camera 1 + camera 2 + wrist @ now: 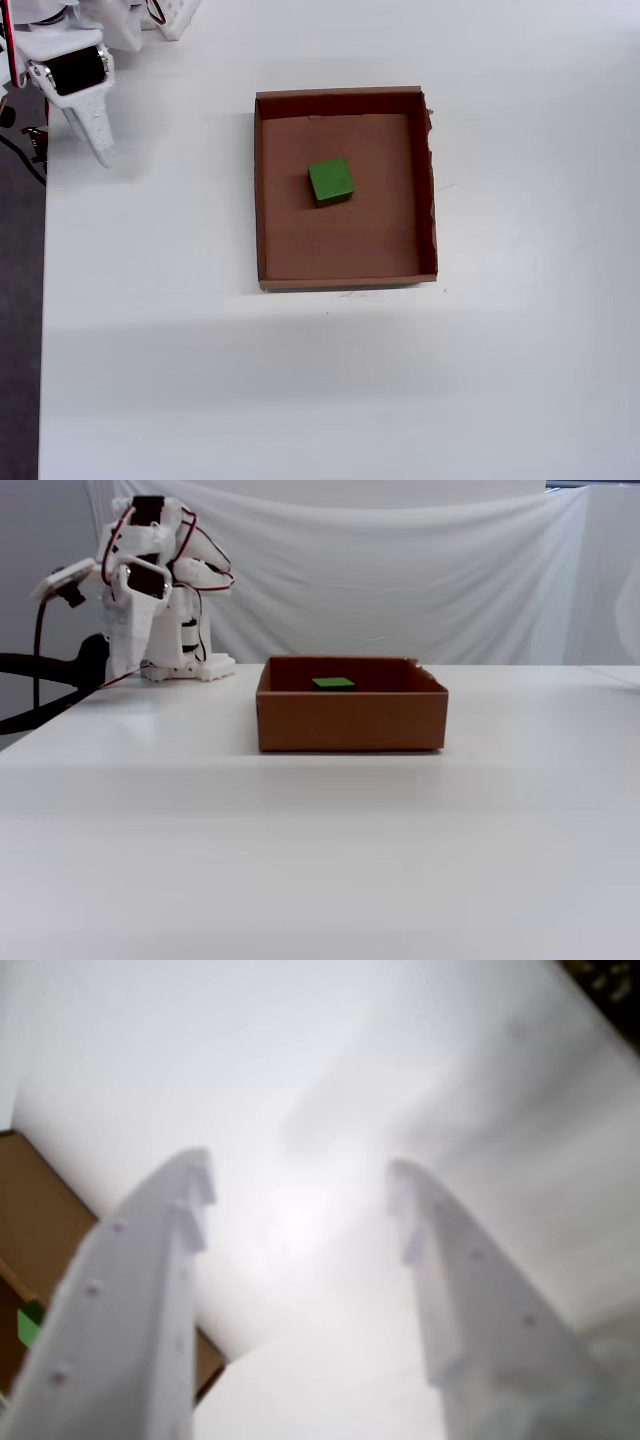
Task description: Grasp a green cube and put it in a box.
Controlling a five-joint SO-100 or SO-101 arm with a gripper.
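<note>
1. The green cube (330,181) lies inside the box (345,272), on its floor, a little toward the far wall and slightly left of centre in the overhead view. It touches none of the walls.
2. In the fixed view only the cube's flat green top (333,683) shows above the front wall of the box (350,721).
3. The box is a shallow brown cardboard tray standing on the white table (300,390). In the overhead view its right-hand wall looks uneven and slightly ragged along the edge.
4. The gripper (300,1195) is spread apart: the wrist view shows its two white fingers (130,1310) with a wide gap between them and only blurred white table surface in that gap. It holds nothing.
5. In the wrist view a corner of the brown box (35,1220) enters at the left edge, and a sliver of green (30,1322) peeps out beside the left finger.
6. In the overhead view the gripper (100,150) sits at the top left corner of the picture, well apart from the box, with one white finger pointing down over the table near its left edge.
7. In the fixed view the white arm (150,590) is folded up on its base at the far left of the table, behind and to the left of the box, with red and black wires looping over it.
8. A white cloth (400,570) hangs as a backdrop behind the table.
</note>
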